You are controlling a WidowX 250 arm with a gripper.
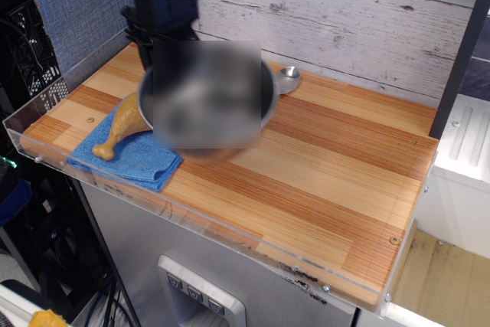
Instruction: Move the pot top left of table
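The gripper (pixel 153 63) is rising at the top left of the view, its black body partly hidden behind the pot (pixel 205 97); whether its jaws are clamping the pot's rim cannot be told, since a blurred patch is covering most of the pot. The pot is sitting over the left-centre of the table (pixel 321 166), overlapping the chicken drumstick (pixel 119 124), which is lying on the blue cloth (pixel 134 160) at the left front edge. A metal spoon (pixel 288 78) is lying just beside the pot's right rim, near the back wall.
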